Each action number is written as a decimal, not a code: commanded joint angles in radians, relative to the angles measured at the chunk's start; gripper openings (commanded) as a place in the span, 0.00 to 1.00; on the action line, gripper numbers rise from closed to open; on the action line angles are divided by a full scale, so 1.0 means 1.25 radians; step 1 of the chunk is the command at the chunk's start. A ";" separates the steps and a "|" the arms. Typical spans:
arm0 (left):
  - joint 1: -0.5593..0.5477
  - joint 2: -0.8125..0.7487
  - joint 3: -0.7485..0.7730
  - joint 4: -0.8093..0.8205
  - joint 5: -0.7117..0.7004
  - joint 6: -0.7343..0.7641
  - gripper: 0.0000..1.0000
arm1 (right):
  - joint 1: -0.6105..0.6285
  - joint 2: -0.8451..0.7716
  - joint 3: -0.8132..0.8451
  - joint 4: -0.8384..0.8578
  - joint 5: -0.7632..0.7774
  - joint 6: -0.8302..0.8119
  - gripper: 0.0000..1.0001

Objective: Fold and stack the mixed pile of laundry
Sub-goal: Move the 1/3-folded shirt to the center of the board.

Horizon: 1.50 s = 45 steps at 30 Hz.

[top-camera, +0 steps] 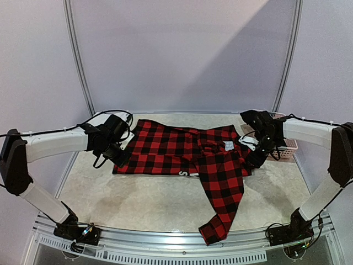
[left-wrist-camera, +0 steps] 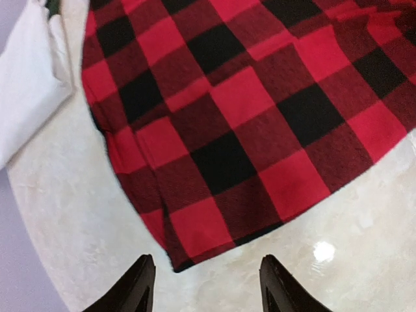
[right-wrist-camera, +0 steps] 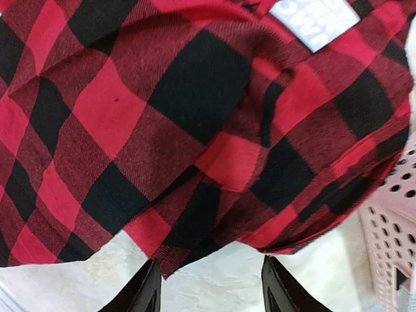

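A large red-and-black checked flannel shirt [top-camera: 165, 149] is seen spread across the middle of a pale table [top-camera: 154, 204], viewed from above and behind two white robot arms. The body of the shirt lies fairly flat on the left. On the right the cloth is doubled over and rumpled, with a white label [top-camera: 228, 145] showing. One sleeve [top-camera: 223, 204] is stretched toward the near edge of the table.

The left hand [left-wrist-camera: 207, 263] is held low over the shirt's left corner. Its two dark fingers are spread apart, and nothing is pinched between them; the corner lies just beyond the tips. The right hand [right-wrist-camera: 211, 266] is held over the shirt's rumpled right edge, fingers likewise spread and empty.

A white cloth [left-wrist-camera: 26, 78] is visible just beside the shirt's left edge, on the table. A small pink perforated basket [right-wrist-camera: 396, 227] stands just beside the shirt's right edge.

The task is judged to be at an early stage. The shirt has been laid out, but no tidy fold can be made out and no stack is visible. The sleeve is yet to be brought in, the body folded, and the white cloth dealt with. Other garments cannot be made out.
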 commanded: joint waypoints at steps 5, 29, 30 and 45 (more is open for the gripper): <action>-0.022 0.022 -0.045 0.072 0.244 0.163 0.57 | -0.011 0.043 0.006 -0.026 -0.066 -0.007 0.53; -0.121 0.196 -0.005 0.135 0.012 0.403 0.55 | -0.059 0.136 0.061 -0.110 -0.175 -0.040 0.46; -0.123 0.202 -0.004 0.138 0.016 0.408 0.54 | -0.059 0.139 0.061 -0.111 -0.173 -0.041 0.45; -0.193 0.238 -0.020 0.185 -0.147 0.481 0.02 | -0.062 0.160 0.033 -0.129 -0.141 -0.058 0.00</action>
